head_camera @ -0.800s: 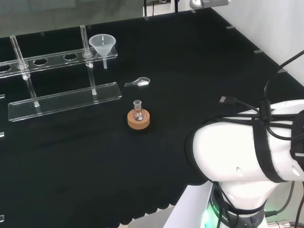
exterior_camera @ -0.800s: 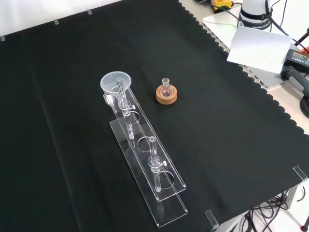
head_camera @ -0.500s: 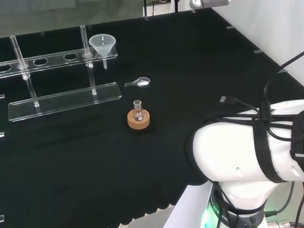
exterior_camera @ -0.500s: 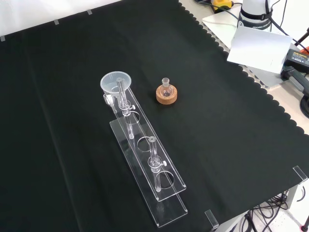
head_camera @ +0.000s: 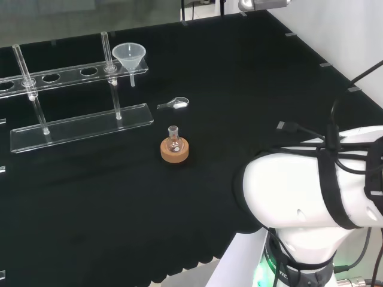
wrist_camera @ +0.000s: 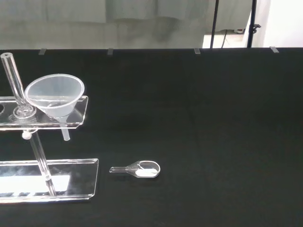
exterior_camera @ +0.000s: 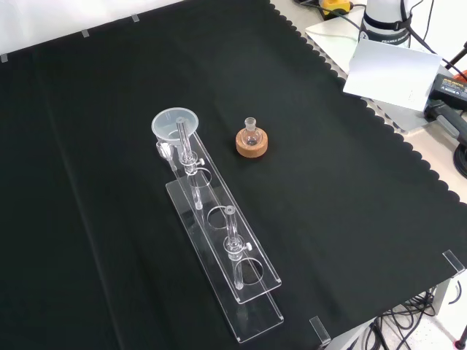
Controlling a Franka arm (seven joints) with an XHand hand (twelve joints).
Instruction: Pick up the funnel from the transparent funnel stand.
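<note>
Head view: the funnel (head_camera: pixel 128 55) sits upright in the end hole of the upper shelf of the transparent funnel stand (head_camera: pixel 78 122), at the stand's right end and toward the far left of the black cloth (head_camera: pixel 239 89); its stem hangs free below the shelf. A small clear scoop (head_camera: pixel 175 103) lies on the cloth just right of the stand's base plate, and nearer the camera a small flask (head_camera: pixel 173 137) stands on a cork ring (head_camera: pixel 174 149). The arm's white link (head_camera: pixel 305 197) occupies the near right; compared with the frames shortly before, it has shifted only very slightly, and nothing on the cloth has moved. Front view: the stand (exterior_camera: pixel 219 240) runs from the middle of the cloth toward the near edge, with the funnel (exterior_camera: pixel 175 125) at its far end and the flask on its cork ring (exterior_camera: pixel 252 142) just to the right; this layout matches the earlier front frames. Wrist view: the funnel (wrist_camera: pixel 55 96) rests in the shelf (wrist_camera: pixel 42 113) beside one upright rod, well apart from the camera, with the scoop (wrist_camera: pixel 137 169) lying on the cloth nearby. Whether the hand is released or clenched cannot be told. Interpretation: with next to no change, the approach has barely begun; the funnel remains seated in its stand, and the whole reach and grasp appear still to be done.
</note>
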